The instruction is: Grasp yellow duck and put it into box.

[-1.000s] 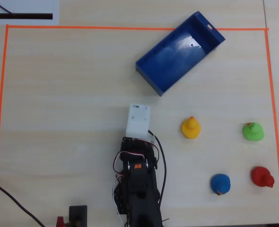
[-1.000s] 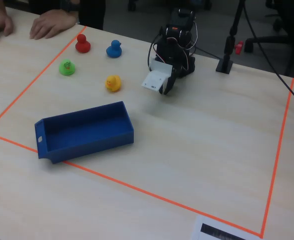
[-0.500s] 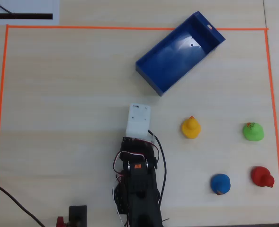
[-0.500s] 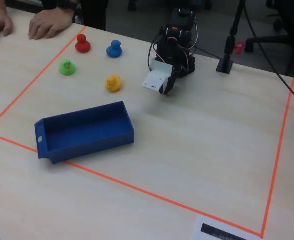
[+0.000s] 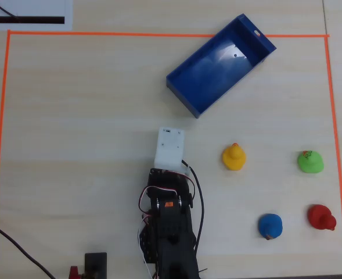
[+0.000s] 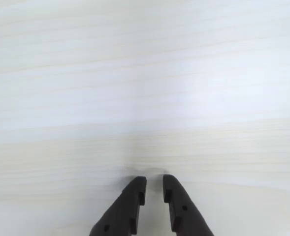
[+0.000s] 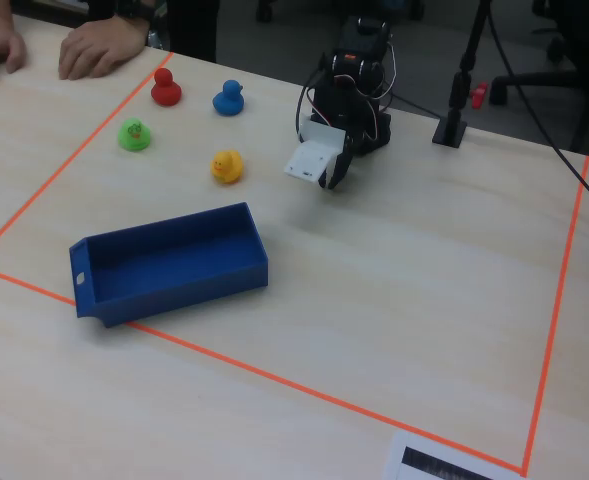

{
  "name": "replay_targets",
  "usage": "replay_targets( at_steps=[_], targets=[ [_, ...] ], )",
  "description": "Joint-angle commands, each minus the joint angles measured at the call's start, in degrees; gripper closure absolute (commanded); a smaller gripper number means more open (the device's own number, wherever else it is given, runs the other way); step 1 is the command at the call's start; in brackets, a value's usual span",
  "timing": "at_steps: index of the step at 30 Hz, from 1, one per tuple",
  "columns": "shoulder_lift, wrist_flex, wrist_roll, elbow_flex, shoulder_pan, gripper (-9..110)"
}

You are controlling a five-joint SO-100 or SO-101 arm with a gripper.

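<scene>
The yellow duck (image 5: 233,157) stands on the wooden table, right of the arm in the overhead view and left of it in the fixed view (image 7: 227,166). The long blue box (image 5: 217,70) lies empty at an angle beyond the duck; in the fixed view (image 7: 184,285) it is at the front left. My gripper (image 6: 154,179) hangs over bare table, its black jaws a narrow gap apart with nothing between them. In the fixed view my gripper (image 7: 332,180) is about a duck's width to the right of the yellow duck. In the overhead view the white wrist block (image 5: 169,148) hides it.
A green duck (image 5: 310,161), a blue duck (image 5: 270,225) and a red duck (image 5: 321,217) stand right of the yellow one. Orange tape (image 5: 159,34) frames the work area. Two human hands (image 7: 94,45) rest at the table's far left edge. A black stand (image 7: 454,120) is beside the arm.
</scene>
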Motion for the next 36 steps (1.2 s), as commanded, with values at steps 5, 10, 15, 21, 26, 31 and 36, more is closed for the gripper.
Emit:
replay_targets(
  at_steps=[5, 10, 15, 21, 26, 31, 36],
  targets=[
    [0.00, 1.23, 0.35, -0.35, 0.00, 101],
    [0.00, 1.14, 0.09, -0.35, 0.00, 101],
    [0.00, -7.21, -3.25, -0.35, 2.72, 101],
    [-0.35, -19.42, -0.88, -7.29, 8.44, 101],
    [-11.51, -21.53, 1.67, -22.94, 11.87, 101],
    [-29.53, -28.74, 1.76, -35.68, 22.59, 101],
    [-45.18, -37.09, 2.02, -42.01, 34.72, 95]
  ],
)
